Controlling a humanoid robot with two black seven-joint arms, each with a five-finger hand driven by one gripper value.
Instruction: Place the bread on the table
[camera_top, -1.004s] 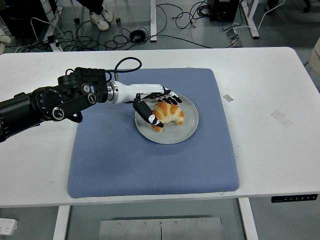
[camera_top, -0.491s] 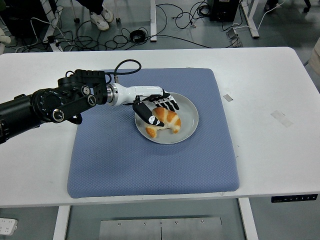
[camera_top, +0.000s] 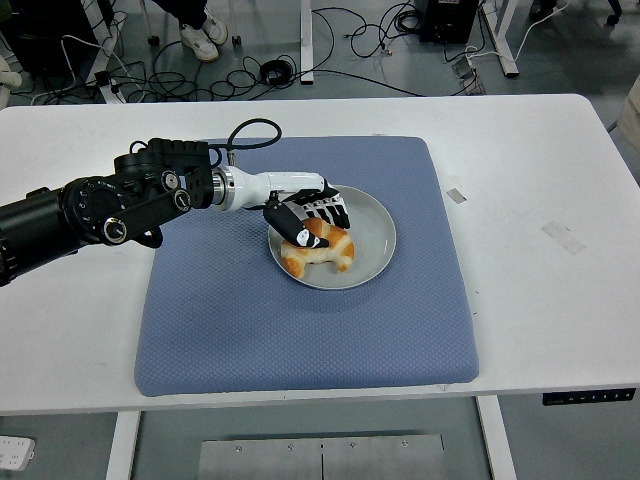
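Observation:
A golden croissant (camera_top: 320, 251) lies on the left part of a grey plate (camera_top: 375, 240), which sits on a blue mat (camera_top: 300, 320) on the white table (camera_top: 540, 290). My left hand (camera_top: 313, 219) reaches in from the left. Its black-and-white fingers curl over the top of the croissant, with the thumb on its near-left side. The croissant lies just inside the plate's left rim. The right arm does not show.
The blue mat covers the table's middle. Bare white table lies left, right and behind it, with small tape marks (camera_top: 563, 236) at the right. Cables (camera_top: 330, 60) and chair legs lie on the floor beyond the far edge.
The hand has closed on the croissant and dragged it left and toward the near side of the plate, turning it as it went.

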